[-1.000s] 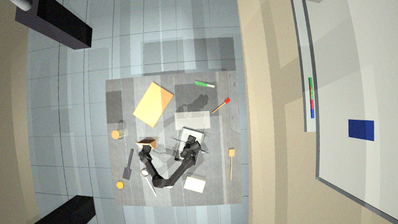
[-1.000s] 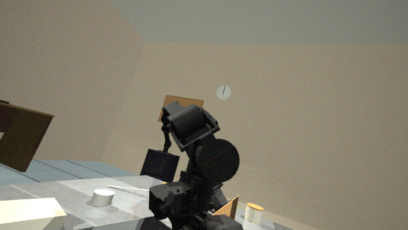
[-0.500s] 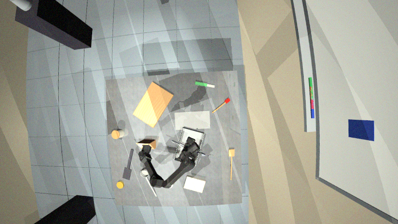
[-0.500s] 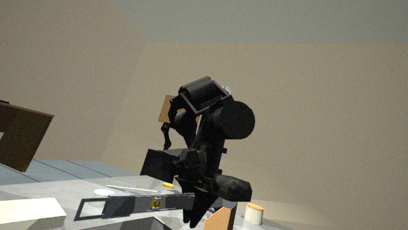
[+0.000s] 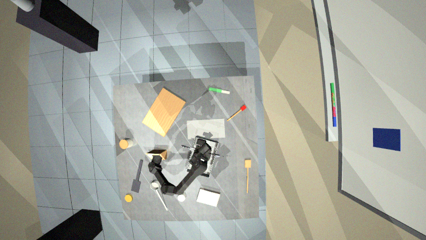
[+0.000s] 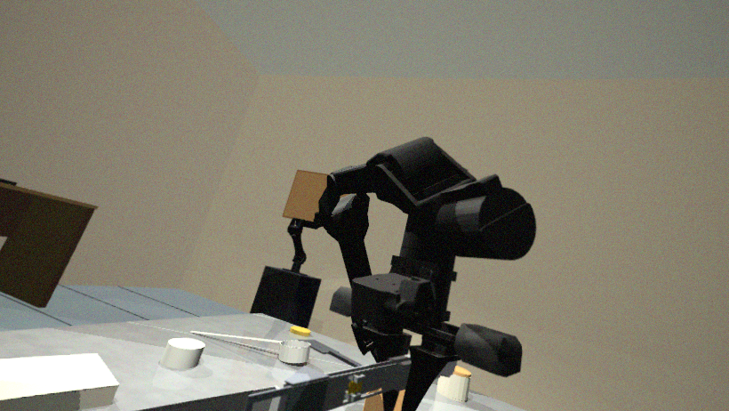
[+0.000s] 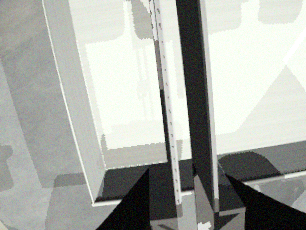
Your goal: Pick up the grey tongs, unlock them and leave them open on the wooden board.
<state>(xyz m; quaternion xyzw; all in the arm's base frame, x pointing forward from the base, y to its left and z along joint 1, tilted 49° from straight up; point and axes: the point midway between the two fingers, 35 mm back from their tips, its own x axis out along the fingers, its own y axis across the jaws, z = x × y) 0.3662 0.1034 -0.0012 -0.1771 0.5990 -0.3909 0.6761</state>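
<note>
The grey tongs [image 5: 218,155] [image 6: 377,376] [image 7: 200,100] lie between my fingers, their two long arms close together and side by side. My gripper [image 7: 176,174] is shut on them. They appear held above the roasting tin [image 5: 212,162] [image 7: 78,100], spanning it crosswise, roughly level. A small yellow piece shows on them in the exterior view; whether the lock is on cannot be told. The arm hides their middle in the top view. The wooden board [image 5: 163,110] lies flat, beyond the tin and to its left in the top view.
A white sheet [image 5: 205,125] lies beside the tin. A wooden block [image 5: 158,152] stands between the tin and an orange-lidded jar [image 5: 123,144] [image 6: 453,388]. A white box [image 5: 208,197] [image 6: 51,374], a white cylinder [image 5: 181,197] [image 6: 182,354] and a long-handled pan [image 5: 155,185] [image 6: 294,353] are near the arm.
</note>
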